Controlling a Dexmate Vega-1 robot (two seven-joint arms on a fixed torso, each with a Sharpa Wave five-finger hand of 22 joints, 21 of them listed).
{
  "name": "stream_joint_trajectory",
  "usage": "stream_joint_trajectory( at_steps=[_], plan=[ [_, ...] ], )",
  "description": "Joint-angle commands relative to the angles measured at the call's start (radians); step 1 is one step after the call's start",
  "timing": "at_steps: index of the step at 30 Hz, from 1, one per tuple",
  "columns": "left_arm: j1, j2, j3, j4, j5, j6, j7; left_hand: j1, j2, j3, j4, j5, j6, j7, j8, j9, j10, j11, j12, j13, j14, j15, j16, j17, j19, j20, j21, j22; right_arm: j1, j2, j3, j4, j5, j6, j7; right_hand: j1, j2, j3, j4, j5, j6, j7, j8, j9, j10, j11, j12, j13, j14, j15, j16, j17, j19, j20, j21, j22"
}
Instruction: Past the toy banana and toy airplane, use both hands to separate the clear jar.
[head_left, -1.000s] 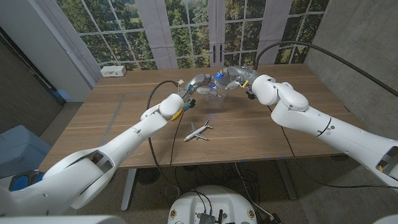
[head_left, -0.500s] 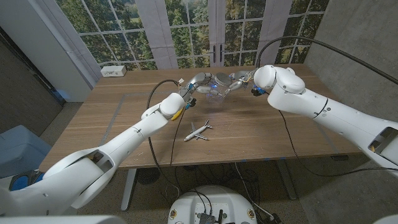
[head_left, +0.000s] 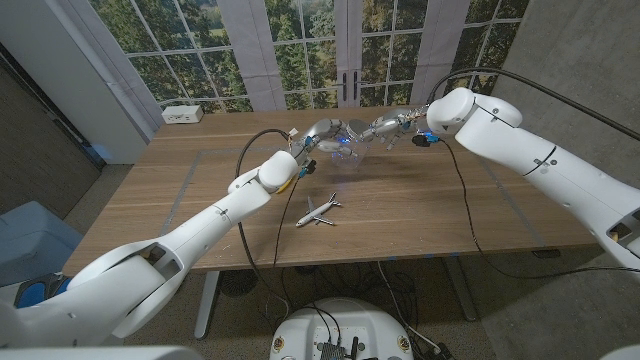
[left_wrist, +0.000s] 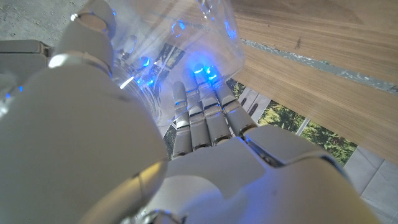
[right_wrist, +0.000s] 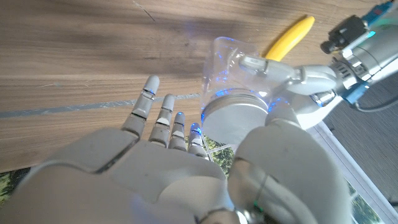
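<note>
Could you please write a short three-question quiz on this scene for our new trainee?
1. True or false: the toy airplane lies on the table nearer the robot than the clear jar.
2. Which hand is on the jar's body? A) left hand B) right hand C) a person's hand
3. Fill in: in the right wrist view, the yellow thing beyond the jar is the toy ____.

Key:
1. True.
2. A; the left wrist view shows its fingers around the clear wall, while the right hand is at the grey lid.
3. banana.
</note>
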Motion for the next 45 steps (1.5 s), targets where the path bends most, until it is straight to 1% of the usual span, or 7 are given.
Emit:
stream_joint_trajectory(
  at_steps=[1,5,10,17,27,35,45],
  plan=[
    [0.002,0.004,0.008,-0.013,0.021,0.019,0.011,0.196,0.208,0.033,0.033,0.01,0.44,-0.202,0.004,0.023,0.437,-0.28,0.004,0.168,0.08,-0.251,0.002,0.005,-0.002,-0.007,0.01,-0.001,-0.057,-0.059,0.0,-0.14,0.097,-0.017,-0.249,-0.027,0.0,-0.017,0.003,-0.006,-0.039,-0.034,-0.019,0.007,-0.037,0.016,-0.013,0.01,-0.005,0.011,0.01,0.013,0.02,0.002,0.0,0.006],
    [0.003,0.006,0.009,-0.02,0.029,0.032,0.018,0.196,0.208,0.032,0.033,0.011,0.441,-0.199,0.003,0.023,0.437,-0.279,0.004,0.17,0.079,-0.251,0.002,0.006,-0.002,-0.007,0.011,-0.001,-0.064,-0.067,-0.027,-0.184,0.057,-0.041,-0.31,-0.027,0.011,-0.017,-0.003,-0.011,-0.073,-0.045,-0.03,0.011,-0.043,0.024,-0.013,0.019,-0.013,0.011,0.018,0.025,0.024,0.003,-0.005,0.009],
    [0.002,0.006,0.01,-0.02,0.03,0.03,0.018,0.197,0.208,0.032,0.033,0.013,0.441,-0.2,0.003,0.025,0.438,-0.279,0.003,0.171,0.078,-0.251,0.001,0.008,-0.002,-0.006,0.013,-0.001,-0.035,-0.057,-0.124,-0.237,-0.071,-0.146,-0.381,-0.027,0.029,-0.017,-0.017,-0.028,0.014,-0.022,0.007,0.021,0.025,0.001,0.018,0.036,0.056,-0.031,0.074,0.059,0.064,0.0,0.004,0.016],
    [-0.003,0.005,0.012,-0.012,0.036,0.027,0.023,0.197,0.208,0.031,0.033,0.014,0.442,-0.201,0.001,0.026,0.439,-0.279,0.002,0.174,0.077,-0.251,0.0,0.01,-0.002,-0.004,0.015,-0.001,0.048,-0.022,-0.261,-0.24,-0.18,-0.272,-0.378,-0.054,0.029,-0.03,-0.015,-0.043,0.066,-0.047,0.028,0.031,0.072,-0.006,0.04,0.051,0.088,-0.039,0.109,0.087,0.102,0.0,0.018,0.02],
    [-0.008,0.003,0.014,0.001,0.047,0.014,0.033,0.197,0.207,0.029,0.033,0.017,0.444,-0.202,-0.001,0.027,0.44,-0.279,0.0,0.178,0.077,-0.251,-0.001,0.014,-0.001,-0.004,0.019,-0.002,0.072,0.011,-0.295,-0.199,-0.199,-0.27,-0.378,-0.036,0.038,-0.023,-0.042,-0.063,0.139,-0.07,0.06,0.045,0.139,-0.019,0.075,0.075,0.132,-0.051,0.153,0.121,0.139,-0.001,0.032,0.022],
    [-0.013,0.0,0.014,0.013,0.049,0.005,0.036,0.197,0.208,0.028,0.033,0.019,0.443,-0.206,-0.003,0.03,0.44,-0.279,-0.002,0.18,0.077,-0.251,-0.002,0.017,-0.002,-0.004,0.021,-0.002,0.127,0.04,-0.313,-0.134,-0.156,-0.283,-0.322,-0.07,0.048,-0.029,-0.035,-0.086,0.171,-0.087,0.07,0.05,0.14,-0.003,0.072,0.079,0.115,-0.028,0.149,0.122,0.152,0.0,0.037,0.022],
    [-0.022,-0.008,0.014,0.04,0.044,-0.008,0.034,0.197,0.208,0.027,0.034,0.021,0.445,-0.207,-0.005,0.031,0.439,-0.279,-0.007,0.18,0.077,-0.251,-0.003,0.021,-0.004,-0.004,0.024,-0.002,0.149,0.052,-0.319,-0.085,-0.121,-0.259,-0.315,-0.053,0.073,-0.013,-0.053,-0.089,0.231,-0.096,0.088,0.049,0.196,-0.031,0.085,0.074,0.141,-0.043,0.158,0.113,0.153,-0.001,0.037,0.019]
  ],
)
